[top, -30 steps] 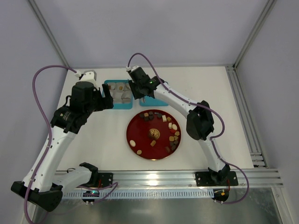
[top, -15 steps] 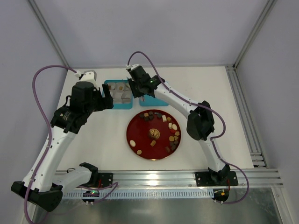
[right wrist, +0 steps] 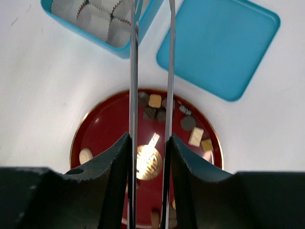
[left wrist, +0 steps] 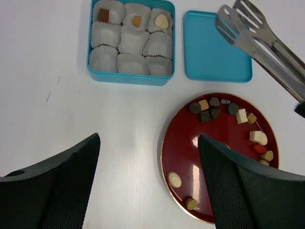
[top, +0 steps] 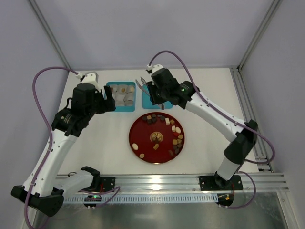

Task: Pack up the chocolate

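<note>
Chocolate pieces, dark, tan and creamy white, lie on the red plate around its gold emblem. Three more pieces sit in the far row of paper cups in the blue box. My right gripper is shut on metal tongs. It holds them above the blue lid, their tips apart and empty. In the right wrist view the gripper looks down the tongs at the plate. My left gripper is open and empty, hovering left of the plate.
The box and lid lie side by side at the back of the white table, just behind the plate. A metal rail runs along the table's right edge.
My right arm has swung right, its elbow moving outward. The tongs have moved from over the blue box to over the lid. The left arm has not moved.
</note>
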### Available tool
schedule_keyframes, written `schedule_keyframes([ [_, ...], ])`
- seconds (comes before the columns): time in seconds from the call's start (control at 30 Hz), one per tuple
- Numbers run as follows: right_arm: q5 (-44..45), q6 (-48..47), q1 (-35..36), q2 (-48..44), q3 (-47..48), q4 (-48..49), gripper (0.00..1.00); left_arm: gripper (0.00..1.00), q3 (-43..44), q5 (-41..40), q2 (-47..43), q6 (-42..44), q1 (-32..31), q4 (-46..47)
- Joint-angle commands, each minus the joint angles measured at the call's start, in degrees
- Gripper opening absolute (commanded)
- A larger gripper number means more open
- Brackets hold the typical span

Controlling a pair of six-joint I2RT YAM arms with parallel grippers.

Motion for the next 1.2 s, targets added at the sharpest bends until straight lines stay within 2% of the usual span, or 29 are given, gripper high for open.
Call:
schedule_keyframes([
  [0.0, 0.45, 3.42, 1.63, -9.37, -7.86, -3.81, 0.39, 0.82, 2.49, -0.32, 0.17, 0.35, 0.13, 1.37],
  [0.13, 0.35, 7.11, 6.46, -17.37, -17.97, -9.25, 0.39, 0.82, 2.49, -0.23, 0.43, -0.09, 0.14, 1.54],
  [0.3, 0.8, 13.96, 13.93, -24.67, -25.0, -14.71, 0.39, 0.82, 2.05, 0.03, 0.61, -0.97, 0.14, 1.63],
  [0.5, -3.42, 20.29, 17.28, -32.94, -32.66, -16.65, 0.4, 0.81, 1.7, 0.47, 1.05, -1.32, 0.05, 1.54],
  [0.77, -4.56, 22.23, 20.88, -34.35, -36.1, -17.0, 0.4, 0.81, 1.79, 0.29, 1.31, -1.5, 0.13, 1.37],
  [1.17, -4.57, 20.91, 21.5, -31.89, -36.98, -16.56, 0.44, 0.81, 1.79, 0.38, 1.31, -1.76, 0.13, 0.84],
])
